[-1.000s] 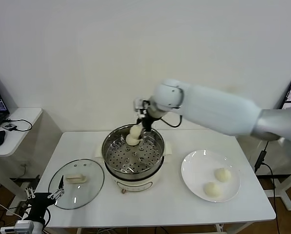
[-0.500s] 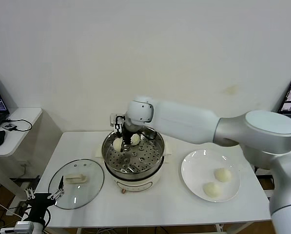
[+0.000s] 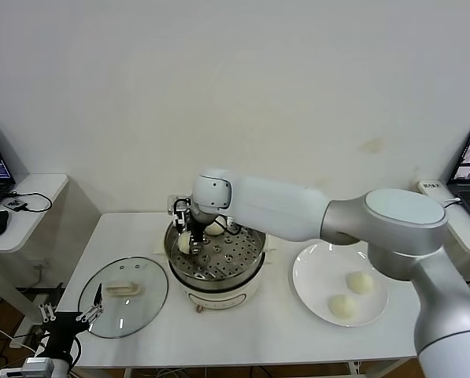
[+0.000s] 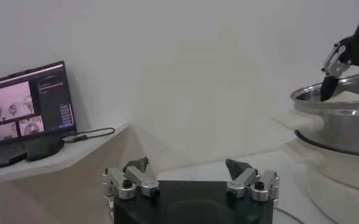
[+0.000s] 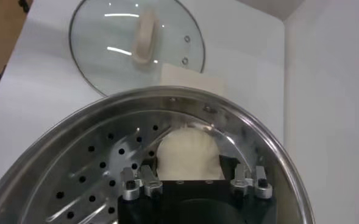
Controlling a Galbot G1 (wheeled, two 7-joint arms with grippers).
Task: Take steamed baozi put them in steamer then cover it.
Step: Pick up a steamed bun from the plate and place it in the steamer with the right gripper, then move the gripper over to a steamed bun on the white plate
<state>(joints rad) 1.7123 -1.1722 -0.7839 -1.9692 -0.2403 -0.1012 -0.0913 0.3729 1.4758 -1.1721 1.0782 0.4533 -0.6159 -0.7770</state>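
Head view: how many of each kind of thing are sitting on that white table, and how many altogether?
steamer: 1
glass lid: 1
white plate: 1
baozi: 4 (2 on the white plate, 2 in the steamer)
Total: 7

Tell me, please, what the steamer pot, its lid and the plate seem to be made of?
Steamer: polished steel pot, mirror reflections, on a glossy white base, likely plastic.
Cover: clear glass, table visible through it, metal rim, cream handle.
Plate: smooth glossy white, probably ceramic or melamine.
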